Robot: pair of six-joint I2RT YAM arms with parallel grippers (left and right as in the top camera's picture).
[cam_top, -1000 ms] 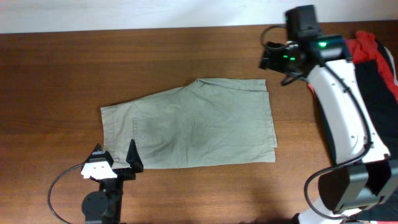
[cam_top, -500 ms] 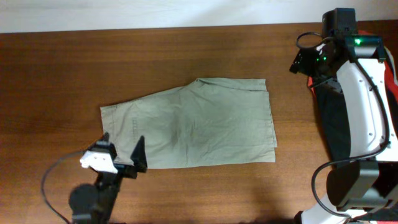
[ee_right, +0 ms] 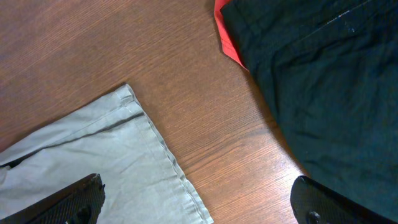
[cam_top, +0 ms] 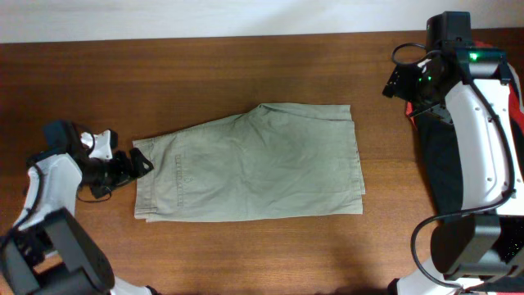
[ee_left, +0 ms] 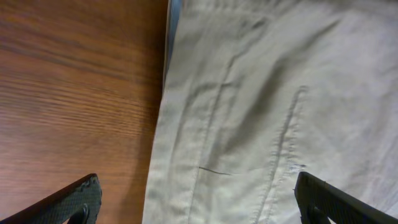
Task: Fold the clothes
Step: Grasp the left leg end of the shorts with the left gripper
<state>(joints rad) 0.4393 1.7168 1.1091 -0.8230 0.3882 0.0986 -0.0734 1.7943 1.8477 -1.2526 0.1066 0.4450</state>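
Note:
The khaki-beige shorts (cam_top: 254, 164) lie flat in the middle of the table, waistband to the left. My left gripper (cam_top: 137, 161) is open at the waistband's left edge. In the left wrist view its fingers (ee_left: 199, 208) straddle the waistband of the shorts (ee_left: 267, 106). My right gripper (cam_top: 399, 82) is open and empty, above bare table beyond the shorts' far right corner. In the right wrist view its fingers (ee_right: 202, 202) sit between the shorts' corner (ee_right: 93, 162) and the black garment (ee_right: 323, 81). The black garment (cam_top: 442, 164) and the red-orange one (cam_top: 516, 82) lie at the right edge.
The wooden table (cam_top: 246, 82) is brown. A strip of the red-orange garment (ee_right: 225, 37) pokes out from under the black one. The right arm's white link reaches over the black garment. A cable trails from the left arm near the left edge.
My left arm has swung from the table's front edge to the left side, and its open gripper is now at the waistband. My right arm moved right, then held still.

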